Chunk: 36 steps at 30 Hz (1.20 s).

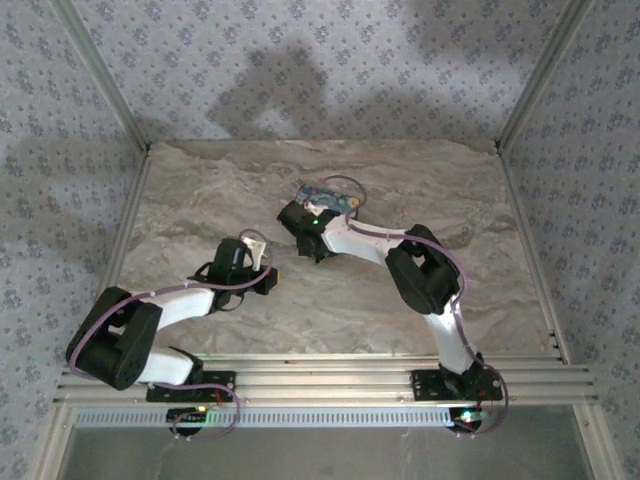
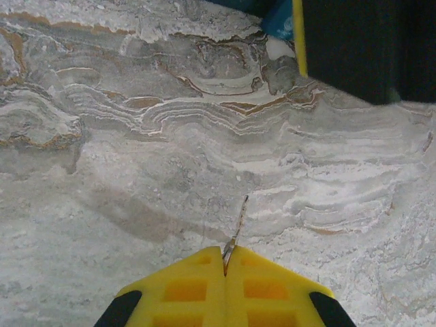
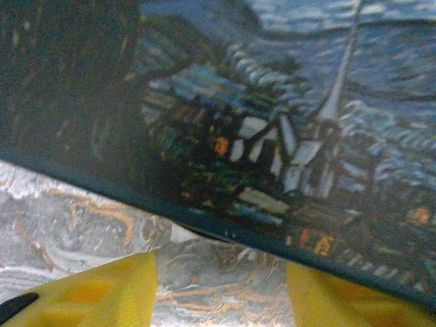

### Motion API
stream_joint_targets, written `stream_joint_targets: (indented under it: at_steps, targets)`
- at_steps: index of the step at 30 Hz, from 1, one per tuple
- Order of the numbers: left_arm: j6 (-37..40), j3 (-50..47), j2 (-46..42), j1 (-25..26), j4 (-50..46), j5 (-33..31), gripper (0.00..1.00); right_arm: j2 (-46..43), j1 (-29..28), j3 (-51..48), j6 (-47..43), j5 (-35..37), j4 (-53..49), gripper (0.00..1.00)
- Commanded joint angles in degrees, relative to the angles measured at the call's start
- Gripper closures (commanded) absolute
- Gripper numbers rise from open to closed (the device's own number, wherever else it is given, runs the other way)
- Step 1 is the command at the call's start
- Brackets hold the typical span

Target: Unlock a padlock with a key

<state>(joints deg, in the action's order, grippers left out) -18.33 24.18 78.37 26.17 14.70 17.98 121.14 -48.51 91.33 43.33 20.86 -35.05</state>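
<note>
My left gripper (image 2: 226,262) is shut on the key (image 2: 238,225), whose thin metal blade sticks out forward from between the yellow fingertips, just above the marbled table. The key's head is hidden between the pads. In the top view the left gripper (image 1: 264,276) hovers mid-table. My right gripper (image 3: 221,293) stands open, its yellow fingers (image 3: 102,289) apart over bare table, right in front of the dark blue swirl-print box (image 3: 272,136). From above, the right gripper (image 1: 305,210) sits against the box (image 1: 332,196). The padlock is out of view.
The marbled table (image 1: 200,200) is walled by patterned panels on three sides and a metal rail (image 1: 320,380) at the near edge. A corner of the box (image 2: 279,20) and the dark right wrist (image 2: 368,48) lie ahead of the left gripper.
</note>
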Motion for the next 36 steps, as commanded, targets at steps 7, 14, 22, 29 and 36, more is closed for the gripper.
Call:
stream_joint_targets:
  at_steps: [7, 14, 22, 29, 36]
  targets:
    - [0.9, -0.8, 0.6, -0.3, 3.1, 3.1, 1.0, 0.5, 0.3, -1.8, 1.7, 9.3, 8.1, 0.48]
    - [1.9, -0.6, 0.8, -0.3, 3.1, 4.6, 1.0, 2.5, 0.3, -0.9, 2.3, 10.8, 10.9, 0.49]
    - [2.9, -0.8, 0.8, -0.4, 3.0, 5.3, 1.0, 5.2, 0.8, -0.2, 3.8, 10.4, 12.1, 0.52]
    - [3.7, -0.6, 1.2, -0.4, 2.7, 6.0, 1.0, 6.0, 1.2, -0.1, 3.4, 10.4, 13.2, 0.56]
    - [4.5, -0.7, 0.7, -0.4, 2.1, 6.4, 1.0, 6.3, 2.4, -0.3, 3.2, 9.2, 13.3, 0.67]
